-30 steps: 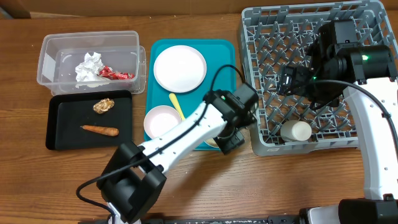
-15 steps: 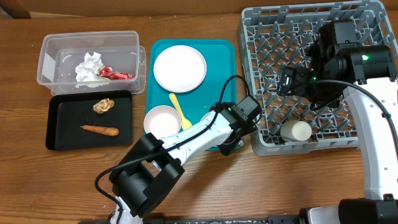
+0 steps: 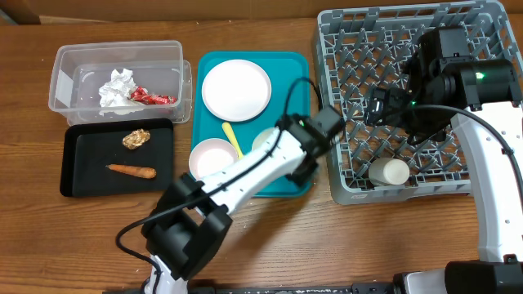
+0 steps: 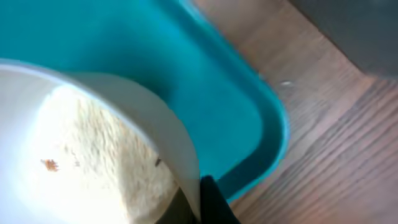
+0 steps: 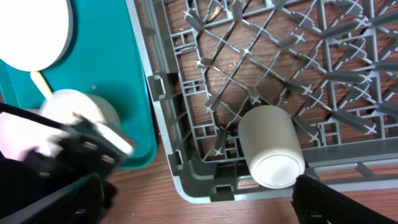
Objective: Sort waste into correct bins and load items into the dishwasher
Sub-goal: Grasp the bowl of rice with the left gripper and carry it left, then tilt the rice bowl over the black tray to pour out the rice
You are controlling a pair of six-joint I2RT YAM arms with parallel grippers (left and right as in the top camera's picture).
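Overhead is evenly lit and sharp, with soft shadows. My left wrist view is soft-focus, small white cup [image 4: 93,162] blown out. My left arm [image 5: 74,149] is motion-blurred in the right wrist view.

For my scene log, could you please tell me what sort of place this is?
Probably a mock dish-clearing station: a dish rack, a plate on a tray, and a waste tub.

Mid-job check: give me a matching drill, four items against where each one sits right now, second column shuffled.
1. napkin
2. carrot stick
3. cup
4. plate

A. teal tray
B. dish rack
C. clear tub
D. black tray

Pairs: 1-C, 2-D, 3-B, 4-A.
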